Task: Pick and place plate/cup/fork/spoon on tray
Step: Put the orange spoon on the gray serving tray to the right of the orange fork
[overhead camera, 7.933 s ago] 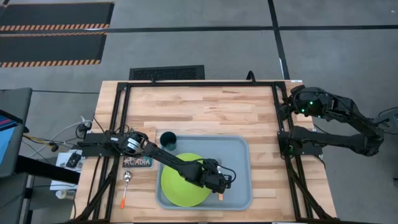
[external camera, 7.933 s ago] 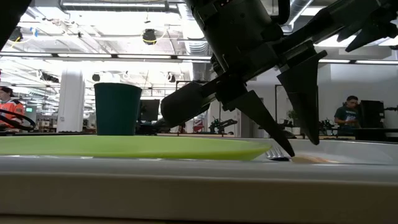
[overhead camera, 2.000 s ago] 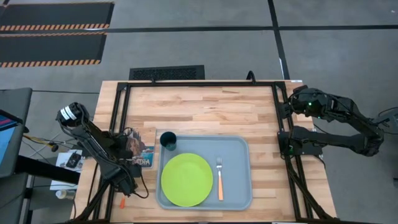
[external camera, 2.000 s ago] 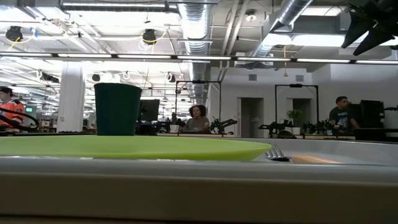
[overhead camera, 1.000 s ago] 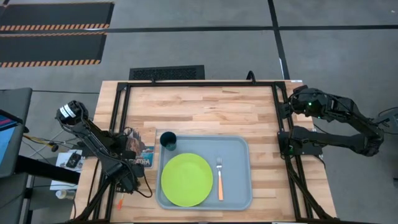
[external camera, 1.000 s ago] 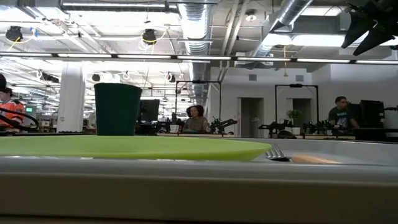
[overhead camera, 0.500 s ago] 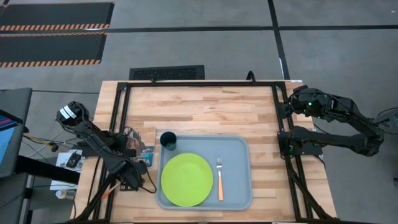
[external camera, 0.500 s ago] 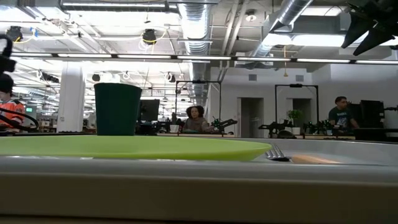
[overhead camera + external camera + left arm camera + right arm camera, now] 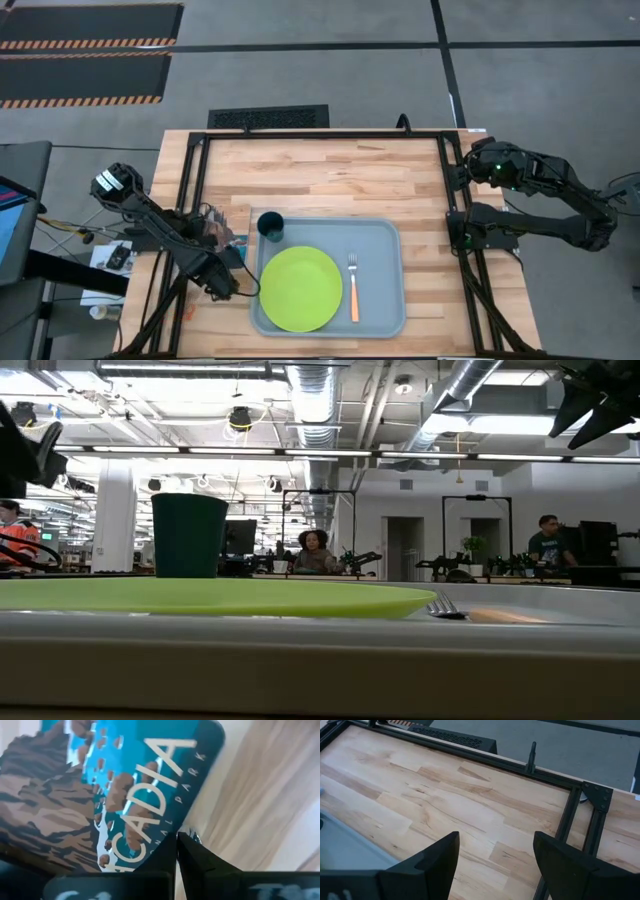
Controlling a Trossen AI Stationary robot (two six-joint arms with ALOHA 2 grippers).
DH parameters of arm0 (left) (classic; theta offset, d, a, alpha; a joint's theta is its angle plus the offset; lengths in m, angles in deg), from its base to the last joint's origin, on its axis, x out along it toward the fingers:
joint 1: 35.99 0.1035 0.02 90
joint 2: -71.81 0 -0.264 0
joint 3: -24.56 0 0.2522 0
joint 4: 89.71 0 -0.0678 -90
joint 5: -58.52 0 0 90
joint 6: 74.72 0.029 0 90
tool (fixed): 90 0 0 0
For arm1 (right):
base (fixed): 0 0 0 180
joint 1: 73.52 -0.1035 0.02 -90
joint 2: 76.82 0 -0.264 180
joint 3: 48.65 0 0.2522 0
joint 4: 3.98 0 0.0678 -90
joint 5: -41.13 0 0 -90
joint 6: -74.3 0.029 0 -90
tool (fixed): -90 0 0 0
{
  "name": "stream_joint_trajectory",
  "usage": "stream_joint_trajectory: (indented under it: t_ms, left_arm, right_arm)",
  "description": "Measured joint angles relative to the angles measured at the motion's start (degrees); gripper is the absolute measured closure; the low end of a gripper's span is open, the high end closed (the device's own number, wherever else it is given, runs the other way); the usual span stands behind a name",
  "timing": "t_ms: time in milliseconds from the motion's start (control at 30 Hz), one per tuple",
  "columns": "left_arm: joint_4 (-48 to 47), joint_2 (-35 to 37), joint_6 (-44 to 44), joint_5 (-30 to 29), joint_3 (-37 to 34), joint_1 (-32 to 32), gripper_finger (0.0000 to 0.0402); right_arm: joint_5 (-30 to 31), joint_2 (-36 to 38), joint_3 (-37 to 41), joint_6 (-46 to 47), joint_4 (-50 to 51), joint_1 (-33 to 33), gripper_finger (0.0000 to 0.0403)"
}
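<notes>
The large rectangular pale grey-blue plastic tray (image 9: pixel 385 310) with rounded corners and a raised rim lies on the near half of the light wooden table (image 9: pixel 320 175). On it the round flat lime-green plate (image 9: pixel 300 289) fills the left part. Just right of the plate, not touching it, lies the small fork (image 9: pixel 353 287) with silver tines and a slim orange handle, tines pointing to the table's far side. From table height the plate reads as a thin green slab (image 9: pixel 215 596) with the fork's tines (image 9: pixel 445 607) beside its edge.

The small dark teal round cup (image 9: pixel 270 226) stands upright at the tray's far left corner; whether it is on the tray or just off the rim cannot be told.

The left gripper (image 9: pixel 222 285) is low over the table just left of the tray, near the plate's left edge. In its wrist view the fingers (image 9: pixel 200 862) are pressed tightly together over the picture card reading ACADIA (image 9: pixel 120 795); what they grip, if anything, cannot be made out. The spoon's orange handle is visible just under the gripper.

The right gripper (image 9: pixel 495 857) waits at the table's far right corner, fingers spread apart and empty above bare wood.
</notes>
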Motion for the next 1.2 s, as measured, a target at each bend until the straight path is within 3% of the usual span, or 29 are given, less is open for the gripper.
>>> stream_joint_trajectory:
  t_ms: [267, 567, 800, 1067, 1200]
  left_arm:
    - [0.1, 0.0, -9.4, -6.1, 4.1, 0.0, 0.0401]
    - [0.0, 0.0, -14.5, -10.0, 7.8, -0.1, 0.0401]
    - [-3.3, 0.1, -19.6, -16.2, 10.1, -0.5, 0.0401]
    - [-4.2, 7.4, -24.4, -20.1, 11.4, -1.3, 0.0401]
    - [-4.2, 13.0, -28.0, -24.9, 11.4, -1.5, 0.0401]
  right_arm:
    - [0.0, 0.0, 0.0, 0.0, 0.0, 0.0, 0.0121]
    - [0.0, 0.0, 0.0, 0.0, 0.0, 0.0, 0.0121]
    - [0.0, 0.0, 0.0, 0.0, 0.0, 0.0, 0.0121]
    - [0.0, 0.0, 0.0, -0.4, 0.0, 0.0, 0.0121]
    - [0.0, 0.0, 0.0, -0.5, 0.0, 0.0, 0.0121]
